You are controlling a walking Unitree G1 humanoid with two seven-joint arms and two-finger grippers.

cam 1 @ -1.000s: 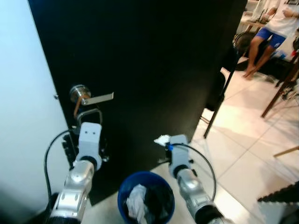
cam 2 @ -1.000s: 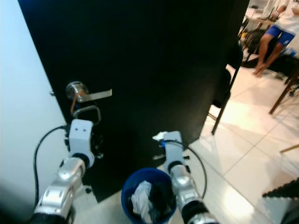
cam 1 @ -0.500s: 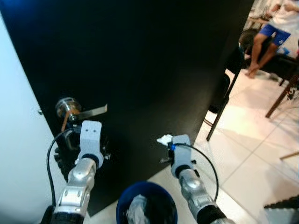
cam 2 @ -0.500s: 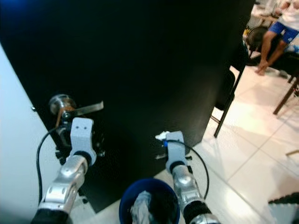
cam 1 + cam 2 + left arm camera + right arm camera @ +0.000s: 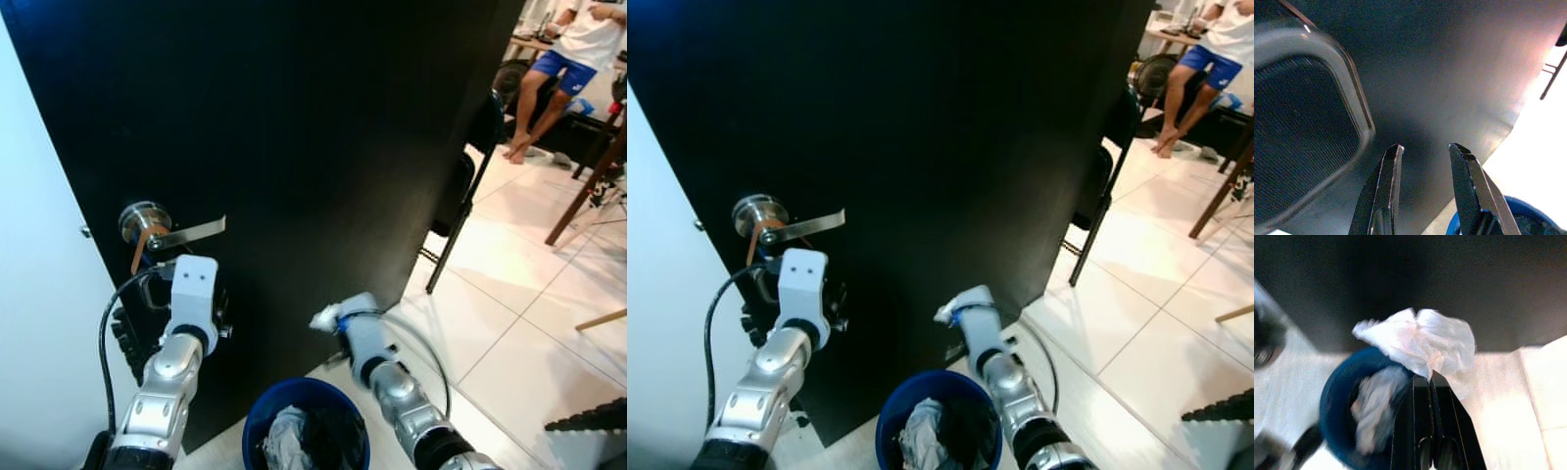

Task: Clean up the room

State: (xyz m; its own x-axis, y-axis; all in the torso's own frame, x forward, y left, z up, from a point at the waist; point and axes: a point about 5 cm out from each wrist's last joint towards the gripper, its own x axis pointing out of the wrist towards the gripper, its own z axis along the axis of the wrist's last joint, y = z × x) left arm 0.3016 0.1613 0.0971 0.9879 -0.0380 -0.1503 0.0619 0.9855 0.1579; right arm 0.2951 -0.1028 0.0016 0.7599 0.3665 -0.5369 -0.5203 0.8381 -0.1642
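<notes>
A crumpled white tissue point(image 5: 1422, 342) is pinched between the fully closed jaws of the right gripper point(image 5: 1422, 378), and it is held above and just beside the blue bin point(image 5: 306, 423), which stands on the tiled floor point(image 5: 509, 323) in front of the black door point(image 5: 294, 147) and is already partly filled with white and dark waste. The left gripper point(image 5: 1422, 159) is held near the door, below the lever handle point(image 5: 167, 233); its jaws are parted and nothing is held in them. For the step to be done well, the tissue is best carried over the middle of the bin's opening before the jaws are opened, so that it is not dropped on the rim or the floor. A seated person point(image 5: 558, 69) is seen well apart in the next room. No brand, label or writing can be read
</notes>
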